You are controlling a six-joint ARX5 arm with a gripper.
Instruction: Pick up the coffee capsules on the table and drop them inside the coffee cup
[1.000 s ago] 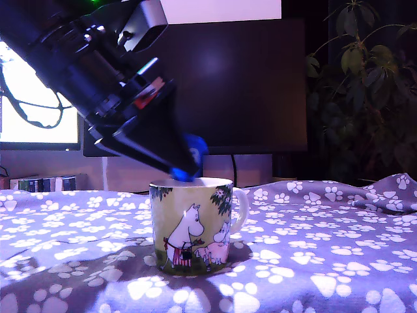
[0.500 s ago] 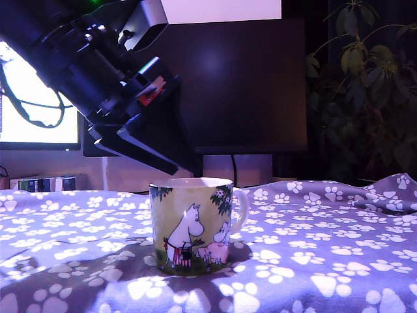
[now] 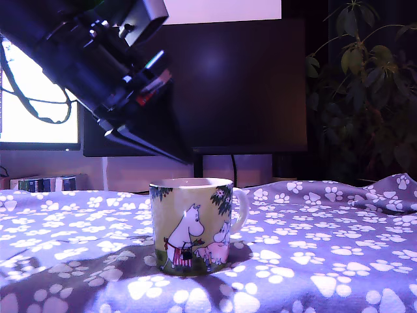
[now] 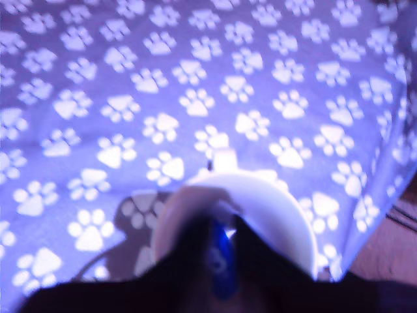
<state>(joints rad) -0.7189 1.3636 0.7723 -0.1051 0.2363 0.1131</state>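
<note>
One capsule seems delivered; black fingers rise off the mug.

Two dark fingers stand slightly apart and grip nothing. The blue-looking lump they held over the rim a second ago has left their tips, and the wrist view shows a small blue shape in the gap, seemingly inside the white bowl. The yellow-green cartoon ceramic mug sits at six o'clock below them on the paw-print purple-clothed worktop. No other capsule shows.

The dark arm is slanting down from the exterior view's upper left, its gripper pointing downward and rightward. In the wrist view the dark fingers are showing blurred; the jaws' gap is unclear.
</note>
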